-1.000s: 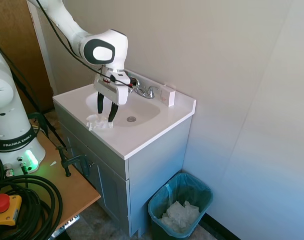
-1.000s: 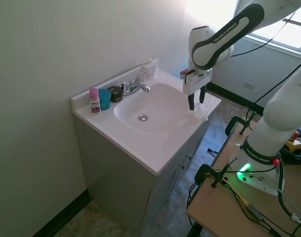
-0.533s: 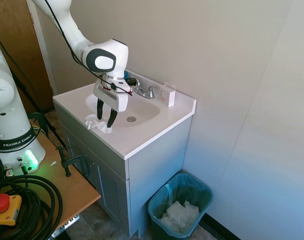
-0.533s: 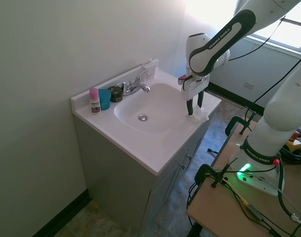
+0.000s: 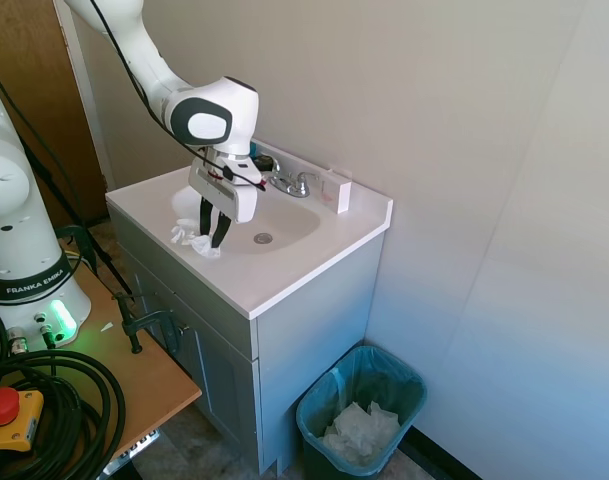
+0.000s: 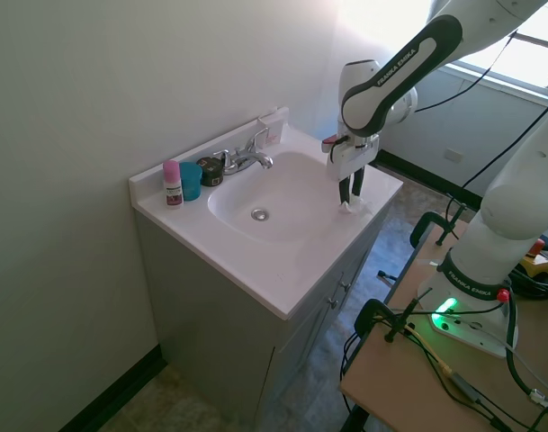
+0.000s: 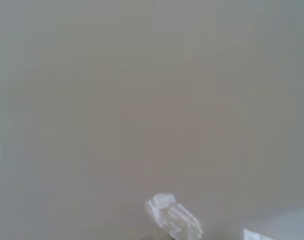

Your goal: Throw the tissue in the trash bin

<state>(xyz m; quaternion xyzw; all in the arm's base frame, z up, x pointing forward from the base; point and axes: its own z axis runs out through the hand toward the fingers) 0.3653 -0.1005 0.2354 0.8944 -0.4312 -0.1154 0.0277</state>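
The tissue (image 5: 192,240) is a small crumpled white wad on the front rim of the white vanity top (image 5: 284,275), beside the basin. My gripper (image 5: 213,236) points straight down on it with the fingers drawn together around the wad. From the other side, the tissue (image 6: 353,207) shows as a small white lump under the gripper (image 6: 351,202). A white wad, the tissue (image 7: 174,220), also shows in the wrist view against a plain pale surface. The trash bin (image 5: 314,400), teal and bag-lined, stands on the floor to the right of the cabinet with white paper inside.
A chrome faucet (image 5: 292,182) and a small white box (image 5: 336,190) stand at the back of the counter. A pink-capped bottle (image 6: 172,183), a teal cup (image 6: 191,180) and a dark object sit beside the faucet (image 6: 242,159). The wall runs close behind the sink.
The fingers, wide apart over the tissue one second ago, have closed in around it. The gripper has shifted slightly along the counter rim.
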